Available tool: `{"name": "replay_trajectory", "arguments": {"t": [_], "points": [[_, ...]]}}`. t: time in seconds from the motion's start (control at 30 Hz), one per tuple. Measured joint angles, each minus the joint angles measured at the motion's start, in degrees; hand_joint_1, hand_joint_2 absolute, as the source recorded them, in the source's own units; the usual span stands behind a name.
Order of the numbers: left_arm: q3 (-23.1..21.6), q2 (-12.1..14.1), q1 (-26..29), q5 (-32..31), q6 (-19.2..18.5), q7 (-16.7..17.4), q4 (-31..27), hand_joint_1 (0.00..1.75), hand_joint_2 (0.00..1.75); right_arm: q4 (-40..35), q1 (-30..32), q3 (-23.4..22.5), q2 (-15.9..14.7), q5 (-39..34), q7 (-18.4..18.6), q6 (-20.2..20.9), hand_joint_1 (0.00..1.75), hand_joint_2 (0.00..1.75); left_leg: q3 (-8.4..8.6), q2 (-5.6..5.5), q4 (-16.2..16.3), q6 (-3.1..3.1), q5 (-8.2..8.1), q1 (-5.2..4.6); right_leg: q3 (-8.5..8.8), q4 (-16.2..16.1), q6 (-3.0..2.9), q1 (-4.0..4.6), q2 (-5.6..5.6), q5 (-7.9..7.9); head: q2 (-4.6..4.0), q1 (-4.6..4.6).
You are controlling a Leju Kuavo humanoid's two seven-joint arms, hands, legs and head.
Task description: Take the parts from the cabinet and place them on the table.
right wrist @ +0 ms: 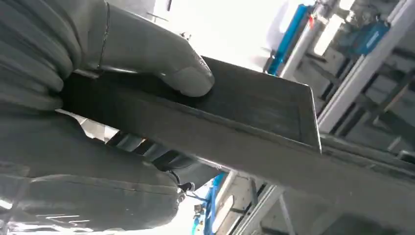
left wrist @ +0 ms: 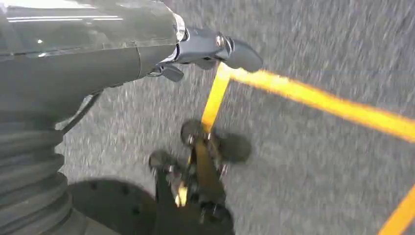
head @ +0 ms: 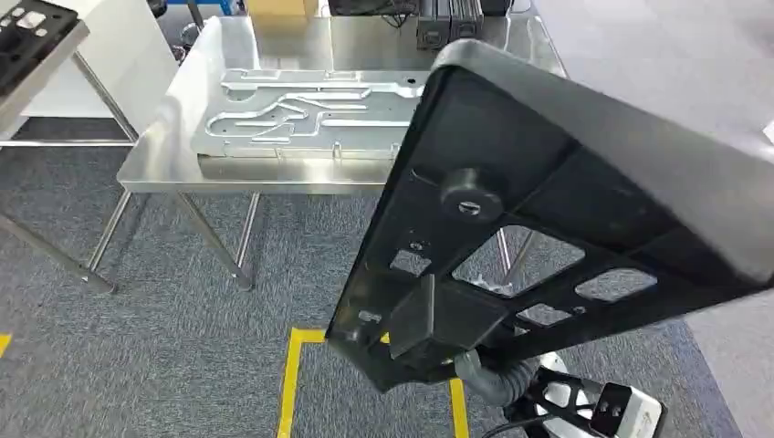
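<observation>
The right hand (right wrist: 147,63) grips a black part (head: 548,219) by its near edge. It looks stiff, broad, awkward one-handed. Steel surface (head: 164,155) lies straight ahead. Left hand (left wrist: 215,49) open and empty.

Grey carpet (head: 183,365) covers the floor, marked with yellow tape lines (head: 294,383), while a second stand (head: 36,55) holding a black tray (head: 27,27) sits at the far left, and dark boxes (head: 447,23) sit along the far edge of the steel top.

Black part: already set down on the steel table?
No. In the head view the black part is held up by the right hand, short of the steel table.
</observation>
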Motion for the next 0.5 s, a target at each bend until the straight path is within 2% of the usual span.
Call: {"name": "replay_trajectory", "arguments": {"t": [0.03,0.07,0.1,0.17,0.2,0.23,0.27,0.3,0.33,0.37,0.4,0.43,0.47,0.5], "points": [[0.00,-0.07,-0.08,-0.02,-0.02,-0.11,0.00,0.00,1.75,-0.20,0.52,-0.18,0.11,0.00,-0.02,0.28,1.75,1.75,1.26,0.09,-1.10,0.09,0.05,0.44,-0.17,1.05,0.20,-0.17,-0.08,-0.03,0.00,0.00],[0.00,-0.13,-0.08,-0.02,-0.06,-0.19,0.00,0.00,1.75,-0.30,0.98,-0.50,0.11,-0.02,-0.09,0.48,1.75,1.75,2.26,0.13,-1.67,0.47,-0.24,0.35,-1.21,3.78,0.48,-0.24,-0.56,0.25,0.00,0.02],[0.00,-0.13,-0.17,-0.04,-0.09,-0.28,0.00,0.00,1.75,-0.52,1.27,-0.74,0.11,0.02,-0.11,0.59,1.75,1.75,2.74,0.27,-1.80,0.64,-0.52,0.38,-3.60,7.41,0.74,-0.30,-0.66,-0.46,0.00,0.02],[0.00,-0.11,-0.18,-0.02,-0.11,-0.33,0.00,0.00,1.75,-1.11,2.30,-1.18,0.11,0.20,-0.13,0.59,1.75,1.75,3.67,0.46,-1.84,0.67,-1.49,0.40,-9.41,14.57,1.11,-0.52,-0.73,-4.55,0.00,0.02],[0.00,-0.13,-0.11,0.02,-0.15,-0.35,0.00,0.00,1.75,-1.44,3.01,-1.31,0.11,0.31,-0.13,0.54,1.75,1.75,4.29,0.46,-1.83,0.64,-2.01,0.41,-11.18,15.69,1.30,-0.56,-0.77,-6.13,0.00,0.02],[0.00,-0.13,-0.02,0.11,-0.17,-0.37,0.00,0.00,1.75,-1.95,3.55,-1.57,0.11,0.39,-0.13,0.41,1.75,1.75,4.99,0.48,-1.83,0.60,-2.62,0.42,-12.06,15.12,1.39,-0.57,-0.86,-6.63,0.00,0.02],[0.02,-0.13,0.13,0.18,-0.17,-0.37,0.00,0.00,1.75,-2.41,3.81,-1.73,0.11,0.53,-0.13,0.37,1.75,1.75,5.93,0.49,-1.83,0.50,-3.26,0.43,-11.95,12.58,1.45,-0.59,-1.02,-5.02,0.00,0.02],[0.02,-0.17,0.13,0.26,-0.20,-0.39,0.00,0.00,1.75,-2.97,3.83,-1.81,0.11,0.53,-0.13,0.26,1.75,1.75,6.85,0.54,-1.83,0.40,-3.89,0.43,-10.98,8.54,1.34,-0.58,-1.15,-1.83,0.00,0.02],[0.02,-0.22,0.06,0.33,-0.22,-0.42,0.00,0.00,1.75,-3.39,3.82,-1.92,0.11,0.46,-0.13,0.22,1.75,1.75,7.64,0.62,-1.84,0.23,-4.49,0.43,-9.65,3.76,1.05,-0.54,-1.39,2.63,0.00,0.02],[0.02,-0.22,0.03,0.35,-0.24,-0.44,0.00,0.00,1.75,-3.72,3.79,-2.19,0.11,0.13,-0.13,0.11,1.75,1.75,7.85,0.68,-1.82,0.01,-5.02,0.38,-9.08,0.14,0.61,-0.42,-1.99,7.01,0.00,0.04],[0.02,-0.20,-0.06,0.35,-0.24,-0.42,0.00,0.00,1.75,-3.93,3.66,-2.47,0.11,-0.40,-0.15,0.00,1.75,1.75,8.40,0.52,-1.55,-0.33,-5.69,0.15,-9.04,0.08,0.19,-0.19,-2.14,5.91,0.00,0.02],[0.02,-0.17,-0.27,0.39,-0.28,-0.41,0.00,0.00,1.75,-4.24,3.59,-2.71,0.06,-1.07,-0.13,-0.09,1.75,1.75,8.26,0.65,-1.98,-0.82,-6.25,0.14,-8.90,0.10,-0.16,0.01,-1.95,5.63,0.00,0.00],[0.02,-0.13,-0.22,0.42,-0.28,-0.41,0.00,0.00,1.75,-4.74,3.59,-2.93,0.04,-1.53,-0.15,-0.09,1.75,1.75,9.15,0.70,-1.10,-1.17,-5.57,0.12,-8.68,-0.60,-0.59,-0.20,-1.56,5.96,0.00,0.04],[0.04,-0.11,-0.17,0.44,-0.26,-0.42,0.00,0.00,1.75,-5.09,3.33,-3.19,0.02,-1.95,-0.15,-0.09,1.75,1.75,9.16,0.74,-0.87,-1.71,-5.32,0.09,-8.16,-0.72,-1.12,-0.24,-1.29,5.79,0.00,0.02]]}}
